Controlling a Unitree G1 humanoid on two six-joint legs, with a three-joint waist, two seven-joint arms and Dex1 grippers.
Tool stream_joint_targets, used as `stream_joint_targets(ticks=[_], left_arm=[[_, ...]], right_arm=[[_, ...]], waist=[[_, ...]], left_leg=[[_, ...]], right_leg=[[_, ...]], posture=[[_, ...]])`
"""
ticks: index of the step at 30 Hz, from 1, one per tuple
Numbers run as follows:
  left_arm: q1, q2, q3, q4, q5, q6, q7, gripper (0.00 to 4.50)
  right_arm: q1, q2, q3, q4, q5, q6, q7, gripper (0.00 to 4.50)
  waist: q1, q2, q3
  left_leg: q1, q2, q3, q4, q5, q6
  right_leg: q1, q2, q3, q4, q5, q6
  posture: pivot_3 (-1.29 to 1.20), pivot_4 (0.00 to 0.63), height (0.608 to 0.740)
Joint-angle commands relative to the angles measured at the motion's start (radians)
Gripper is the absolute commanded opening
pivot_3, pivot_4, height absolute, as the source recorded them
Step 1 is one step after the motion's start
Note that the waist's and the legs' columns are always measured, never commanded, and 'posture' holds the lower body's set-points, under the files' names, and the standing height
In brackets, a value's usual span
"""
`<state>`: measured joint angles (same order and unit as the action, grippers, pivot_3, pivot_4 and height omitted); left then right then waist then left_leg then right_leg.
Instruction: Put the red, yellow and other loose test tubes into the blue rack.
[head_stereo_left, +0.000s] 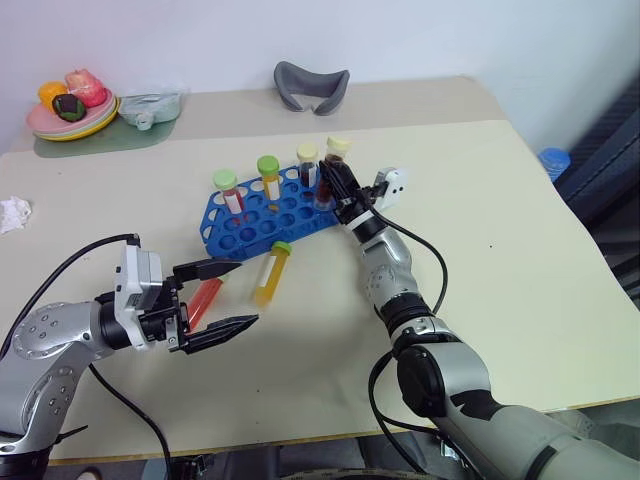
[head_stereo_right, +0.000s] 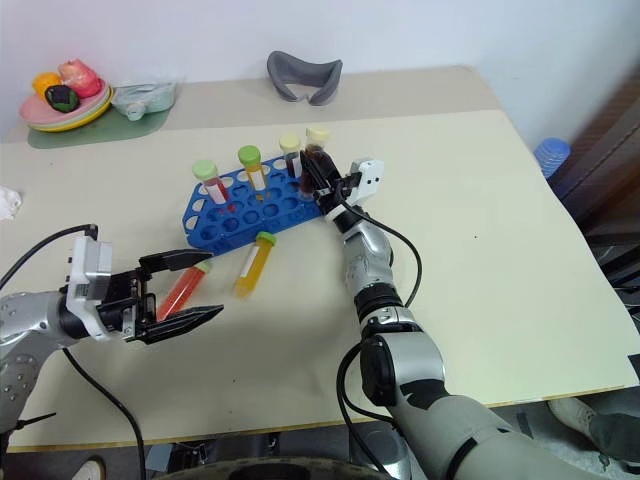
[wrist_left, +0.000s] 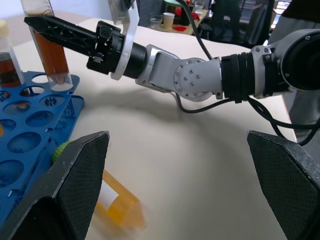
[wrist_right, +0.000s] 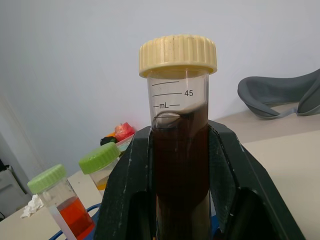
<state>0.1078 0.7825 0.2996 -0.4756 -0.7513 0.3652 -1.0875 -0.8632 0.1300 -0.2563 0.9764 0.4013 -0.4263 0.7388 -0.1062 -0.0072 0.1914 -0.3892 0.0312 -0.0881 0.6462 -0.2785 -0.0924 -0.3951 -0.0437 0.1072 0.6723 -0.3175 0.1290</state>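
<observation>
The right tool (head_stereo_left: 328, 182) is clenched on the brown tube (head_stereo_left: 334, 165), holding it upright with its tip in a hole at the blue rack's (head_stereo_left: 262, 216) far corner. The left tool (head_stereo_left: 232, 294) stands released above the bench (head_stereo_left: 500, 230); the red tube (head_stereo_left: 205, 298) lies between its fingers, the yellow tube (head_stereo_left: 271, 272) just beyond them.

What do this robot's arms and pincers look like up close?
Both arms are silver-grey metal segments with black joints and loose black cables. The left gripper and the right gripper each have two black, pointed, textured fingers; a white block sits at each wrist.
</observation>
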Motion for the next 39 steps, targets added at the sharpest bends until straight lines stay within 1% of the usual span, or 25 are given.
stream_joint_targets(ticks=[1, 8, 15, 24, 26, 27, 29, 31, 32, 39], left_arm=[[0.003, 0.001, 0.024, -0.032, -0.013, -0.009, 0.002, 4.50], [0.020, -0.003, 0.032, -0.044, -0.014, -0.013, 0.009, 4.50], [0.027, -0.004, 0.038, -0.047, -0.017, -0.014, 0.012, 4.50], [0.021, -0.003, 0.036, -0.042, -0.020, -0.012, 0.009, 4.50], [0.020, -0.003, 0.035, -0.042, -0.021, -0.011, 0.009, 4.50], [0.020, -0.003, 0.035, -0.043, -0.022, -0.010, 0.010, 4.50], [0.019, -0.004, 0.032, -0.043, -0.023, -0.009, 0.010, 4.50], [0.019, -0.005, 0.030, -0.043, -0.023, -0.009, 0.010, 4.50], [0.018, -0.006, 0.028, -0.042, -0.023, -0.009, 0.010, 4.50], [0.003, -0.012, 0.015, -0.031, -0.018, -0.010, 0.008, 4.50]], right_arm=[[-0.008, 0.012, 0.014, 0.023, -0.031, -0.054, -0.021, 0.79], [-0.008, 0.007, 0.014, 0.085, -0.082, -0.156, -0.080, 0.79], [0.000, 0.015, 0.012, 0.098, -0.084, -0.213, -0.093, 0.79], [0.022, 0.016, 0.041, 0.107, -0.123, -0.278, -0.117, 0.79], [0.027, 0.016, 0.047, 0.107, -0.130, -0.286, -0.125, 1.84], [0.030, 0.016, 0.049, 0.107, -0.134, -0.289, -0.128, 2.19], [0.037, 0.015, 0.057, 0.104, -0.145, -0.301, -0.138, 3.23], [0.042, 0.015, 0.061, 0.100, -0.150, -0.308, -0.145, 4.18], [0.044, 0.015, 0.062, 0.098, -0.152, -0.308, -0.147, 4.40], [0.051, 0.009, 0.068, 0.091, -0.164, -0.311, -0.158, 4.40]], waist=[[0.000, 0.000, 0.000], [-0.001, 0.000, 0.000], [0.001, 0.000, 0.000], [0.002, 0.000, 0.000], [0.002, 0.000, 0.000], [0.002, 0.000, 0.000], [0.001, 0.000, 0.000], [0.000, 0.000, 0.000], [-0.002, 0.000, 0.000], [-0.003, 0.000, 0.000]], left_leg=[[0.000, 0.000, 0.000, 0.000, 0.000, 0.000], [0.000, 0.000, 0.000, 0.000, 0.000, 0.000], [0.001, 0.000, 0.000, 0.000, 0.000, 0.000], [0.001, 0.000, 0.000, 0.000, 0.000, 0.000], [0.001, 0.000, 0.000, 0.000, 0.000, 0.000], [0.001, 0.000, 0.000, 0.000, 0.000, 0.000], [0.001, 0.000, 0.000, 0.000, 0.000, 0.000], [0.001, 0.000, 0.000, 0.000, 0.000, 0.000], [0.001, 0.000, 0.000, 0.000, 0.000, -0.001], [0.001, 0.000, 0.000, 0.000, 0.000, -0.001]], right_leg=[[0.000, 0.000, 0.000, 0.000, 0.000, 0.000], [0.000, 0.000, 0.000, 0.000, 0.000, 0.000], [0.001, 0.000, 0.000, 0.000, 0.000, 0.000], [0.001, 0.000, 0.000, 0.000, 0.000, 0.000], [0.001, 0.000, 0.000, 0.000, 0.000, 0.000], [0.001, 0.000, 0.000, 0.000, 0.000, 0.000], [0.001, 0.000, 0.000, 0.000, 0.000, 0.000], [0.001, 0.000, 0.000, 0.000, 0.000, 0.000], [0.001, 0.000, 0.000, 0.000, 0.000, 0.000], [0.001, 0.000, 0.000, 0.000, 0.000, 0.000]], posture=[[0.00, 0.150, 0.740], [0.00, 0.150, 0.740], [0.00, 0.150, 0.740], [0.00, 0.150, 0.740], [0.00, 0.150, 0.740], [0.00, 0.150, 0.740], [0.00, 0.150, 0.740], [0.00, 0.150, 0.740], [0.00, 0.150, 0.740], [0.00, 0.150, 0.740]])
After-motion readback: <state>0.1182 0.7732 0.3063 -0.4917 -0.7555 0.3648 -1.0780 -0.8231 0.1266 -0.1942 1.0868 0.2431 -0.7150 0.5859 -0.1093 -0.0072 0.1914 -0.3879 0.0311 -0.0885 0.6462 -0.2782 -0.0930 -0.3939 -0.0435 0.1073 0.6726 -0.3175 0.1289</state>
